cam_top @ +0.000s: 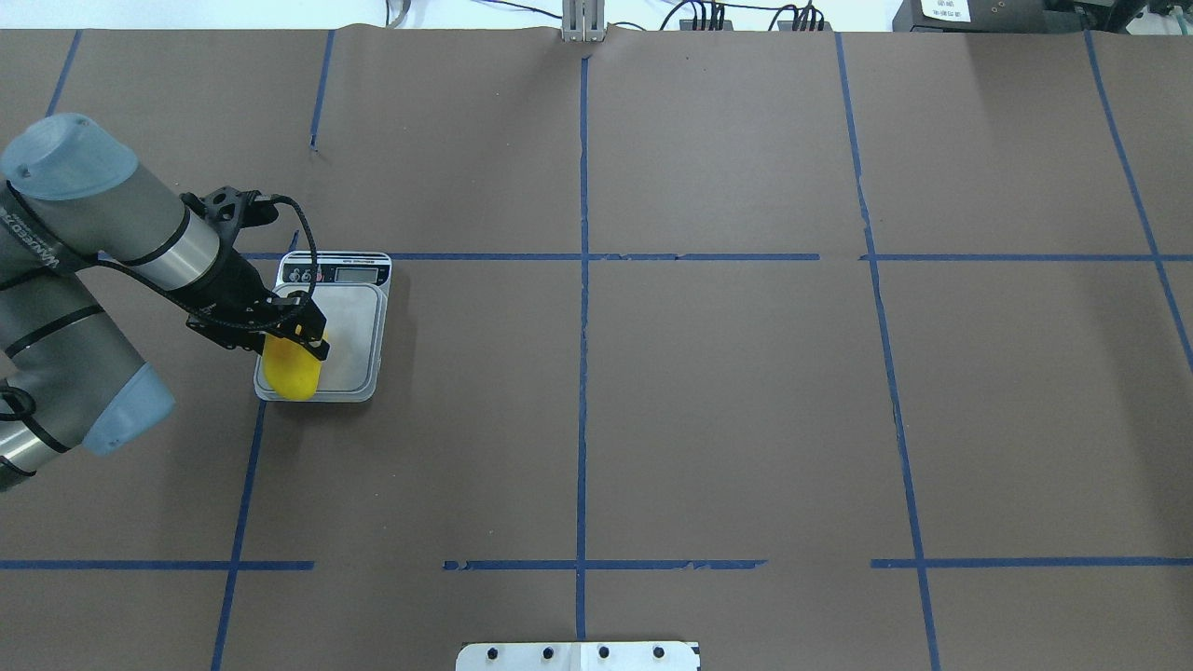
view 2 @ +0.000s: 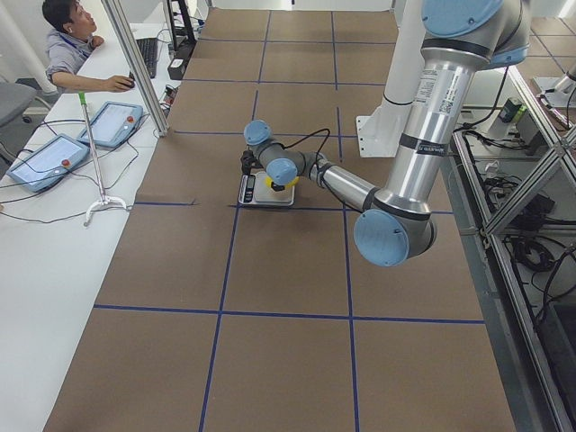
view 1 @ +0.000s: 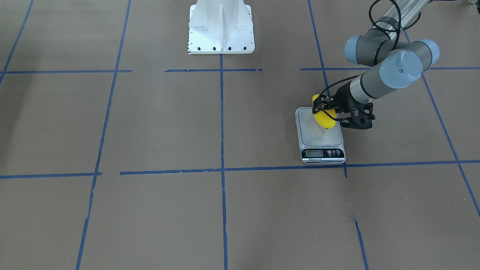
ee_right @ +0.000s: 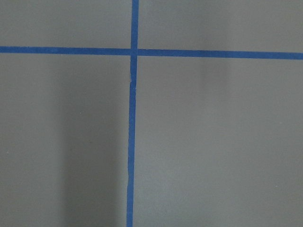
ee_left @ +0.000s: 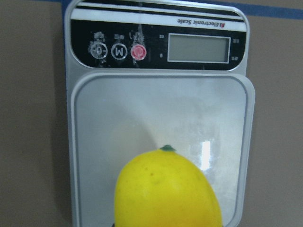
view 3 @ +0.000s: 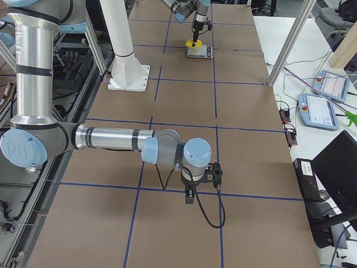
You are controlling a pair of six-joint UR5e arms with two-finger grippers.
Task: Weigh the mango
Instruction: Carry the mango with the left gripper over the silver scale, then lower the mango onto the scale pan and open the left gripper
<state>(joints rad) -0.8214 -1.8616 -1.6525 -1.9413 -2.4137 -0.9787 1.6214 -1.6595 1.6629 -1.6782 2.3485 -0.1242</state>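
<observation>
Front-facing view: left gripper (view 1: pixel 324 108) is closed on the mango (view 1: pixel 323 119), with black fingers clamped across the fruit's upper part. The tapered end points sideways over the kitchen scale (view 1: pixel 321 139), at the robot-side edge of the platform. Whether the tip touches the platform cannot be told.

Overhead view: yellow body shows below the fingers, over the platform corner nearest the robot. The scale's control panel lies on the far side.

Exterior left: the near arm reaches low to the scale. A wrist joint hides most of the mango, leaving a yellow sliver.

Exterior right: mango is small and far, sideways under the left gripper, above the scale. The right gripper (view 3: pixel 191 192) points down close to the camera. Open or closed, it cannot be told.

Left wrist view: only here does panel detail show, with three round buttons and a grey display. The mango has a green nub at its tip and fills the lower platform.

Right wrist view: brown table (ee_right: pixel 213 142) and crossing blue tape (ee_right: pixel 131 142).
</observation>
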